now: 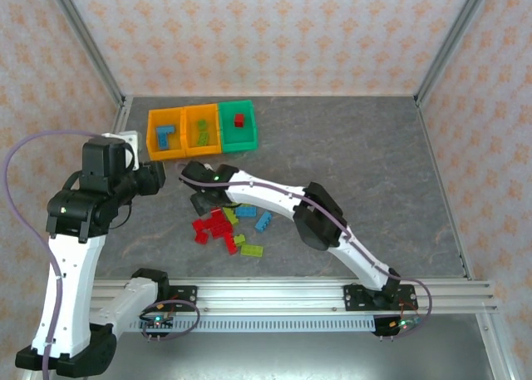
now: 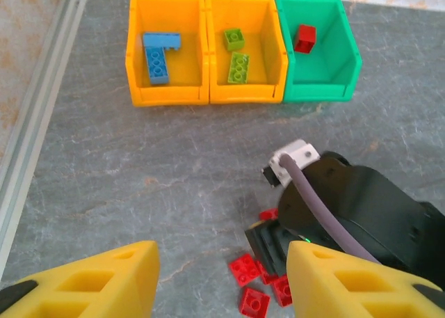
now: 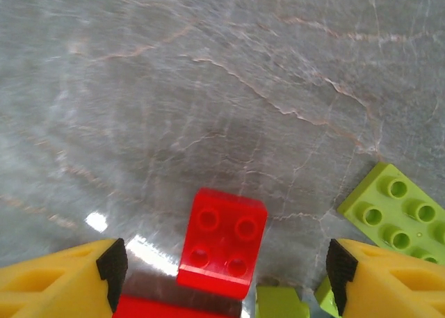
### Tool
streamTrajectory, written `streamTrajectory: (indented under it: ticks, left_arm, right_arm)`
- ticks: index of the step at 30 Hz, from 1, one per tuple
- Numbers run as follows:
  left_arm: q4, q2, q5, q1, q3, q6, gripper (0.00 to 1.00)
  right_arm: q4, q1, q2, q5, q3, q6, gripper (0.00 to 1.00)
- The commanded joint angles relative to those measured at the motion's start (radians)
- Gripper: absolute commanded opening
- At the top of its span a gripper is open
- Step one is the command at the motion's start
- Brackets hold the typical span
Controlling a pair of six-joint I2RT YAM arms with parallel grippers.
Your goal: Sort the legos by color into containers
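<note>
Top view: three joined containers sit at the far left of the table (image 1: pixel 357 160). The left orange-yellow bin (image 1: pixel 150 137) holds blue bricks (image 1: pixel 166 135), the middle orange-yellow bin (image 1: pixel 202 152) holds lime bricks (image 1: pixel 202 130), and the green bin (image 1: pixel 239 147) holds one red brick (image 1: pixel 239 120). A loose pile of legos (image 1: pixel 223 229) in red, blue and lime lies near table centre, nearer the arms than the bins. The left arm (image 1: pixel 81 214) points toward the left bin, off the pile. The right arm (image 1: pixel 283 201) reaches across, its end over the pile's far edge.

Left wrist view: the left gripper (image 2: pixel 222 262) has its yellow fingers (image 2: pixel 90 283) spread, with nothing between them and bare table below. The bins are ahead in a row, blue, lime and red sorted as above. The right arm's black wrist (image 2: pixel 354 207) is low at right, with loose red bricks (image 2: pixel 245 269) beside it on the table.

Right wrist view: the right gripper (image 3: pixel 224 266) is low over the table with its jaws apart. A red two-by-two brick (image 3: pixel 224 243) lies between them, studs up, with a gap on each side, so it is not gripped. A lime brick (image 3: pixel 393 208) lies flat at right, just beyond the right finger.
</note>
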Motion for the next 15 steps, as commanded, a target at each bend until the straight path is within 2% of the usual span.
streamTrajectory:
  ticks: [1,3,7,9,15]
  left_arm:
    - [-0.052,-0.017,0.013,-0.009,-0.020,0.030,0.53]
    - [-0.052,-0.020,0.026,-0.019,-0.032,0.029,0.53]
    - [-0.046,-0.026,0.046,-0.036,-0.060,0.033,0.53]
    - [-0.043,-0.029,0.047,-0.038,-0.070,0.036,0.54]
    - [-0.031,-0.017,0.060,-0.044,-0.064,0.035,0.54]
  right_arm:
    - [-0.079,0.001,0.047,0.082,0.058,0.087,0.77]
    - [-0.077,0.000,0.062,0.055,0.059,0.090,0.72]
    - [-0.061,0.000,0.080,0.018,0.067,0.088,0.51]
    - [-0.071,0.000,0.087,0.014,0.082,0.089,0.48]
    - [-0.080,-0.012,0.033,0.035,0.107,0.076,0.29]
